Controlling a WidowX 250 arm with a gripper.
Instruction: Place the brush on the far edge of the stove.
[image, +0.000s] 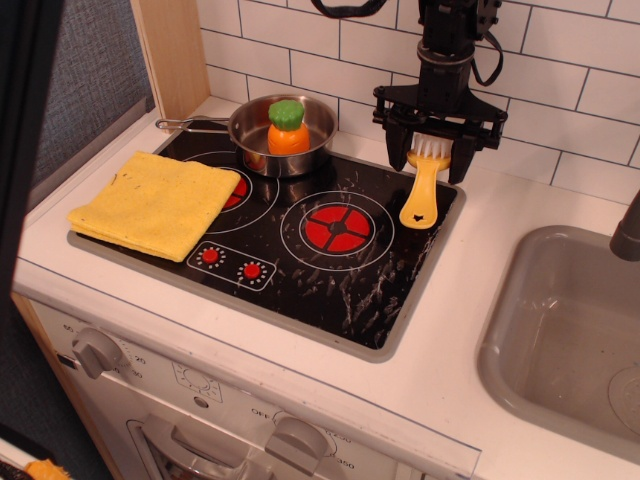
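Observation:
The yellow brush (423, 190) with white bristles and a star cut-out hangs handle-down from my gripper (432, 150), which is shut on its bristle end. It is held just above the far right corner of the black stove (330, 270), whose red burner circles and white rings show in front of it. Whether the handle tip touches the stove I cannot tell.
A steel pan (275, 140) with an orange and green toy vegetable (287, 127) sits at the back edge of the stove, behind the burners. A folded yellow cloth (155, 203) covers the stove's left side. A grey sink (570, 330) lies to the right. A white tiled wall (560, 80) stands behind.

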